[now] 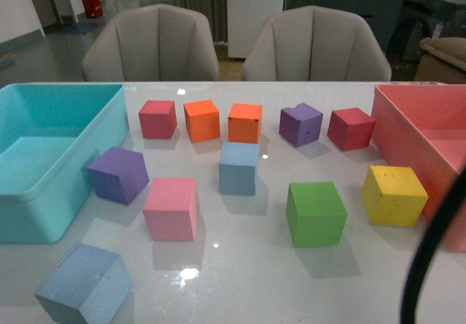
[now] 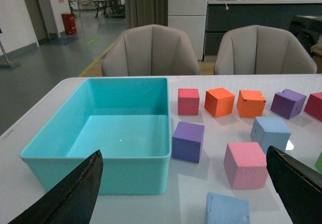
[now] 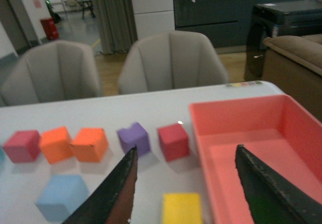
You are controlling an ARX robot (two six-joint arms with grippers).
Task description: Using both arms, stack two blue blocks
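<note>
The first blue block sits well right of the turquoise bin. The second blue block lies near the bin's robot-side corner. Nothing's stacked. My left gripper and right gripper hang spread and empty. I judge this the approach: next, I'd lower one over each block.

All three views look across the table toward chairs

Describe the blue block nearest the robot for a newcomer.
Start at the big turquoise plastic bin, far left. Just nearer the robot than its front wall sits a dusty light-blue foam cube, turned askew; the other light-blue cube stands centrally.
</note>
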